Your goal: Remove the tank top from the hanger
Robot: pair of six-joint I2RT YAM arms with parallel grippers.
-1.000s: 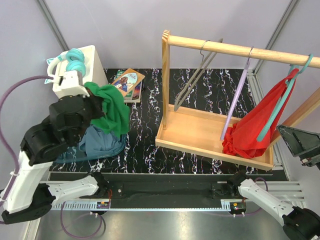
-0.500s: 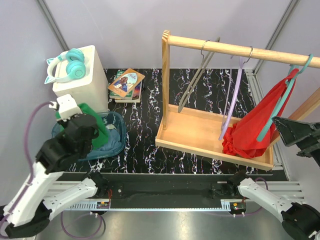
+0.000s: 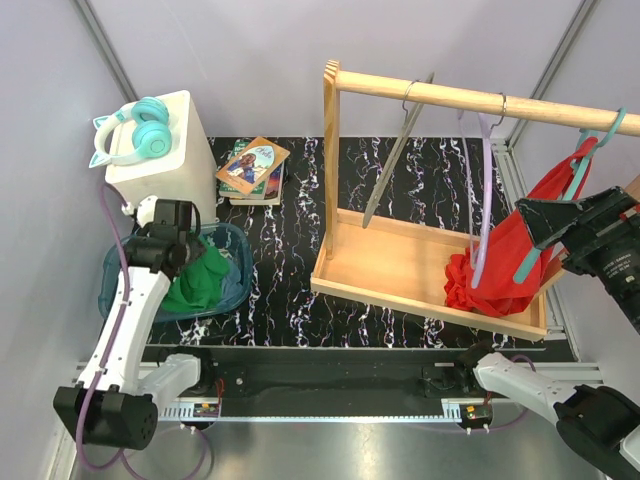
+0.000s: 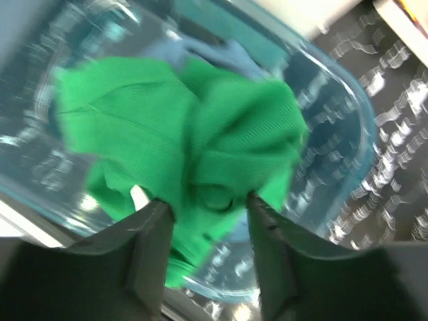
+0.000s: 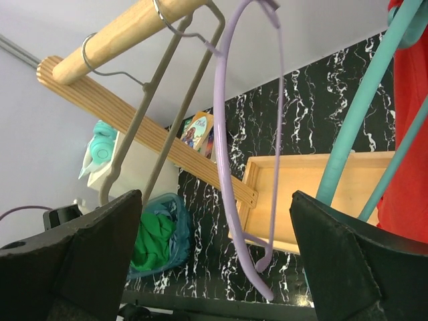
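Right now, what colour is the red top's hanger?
Teal. The thin hanger shows clearest in right wrist view.

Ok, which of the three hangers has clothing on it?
The teal hanger at the right end of the rail: the red tank top hangs from it. The purple hanger and the grey hanger are bare.

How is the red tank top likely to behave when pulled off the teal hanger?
Probably floppy: the red tank top sags from the teal hanger and bunches on the wooden tray. It looks light, so it should follow a gentle pull. Its strap sits high by the hanger's hook, so it may snag and swing the hanger.
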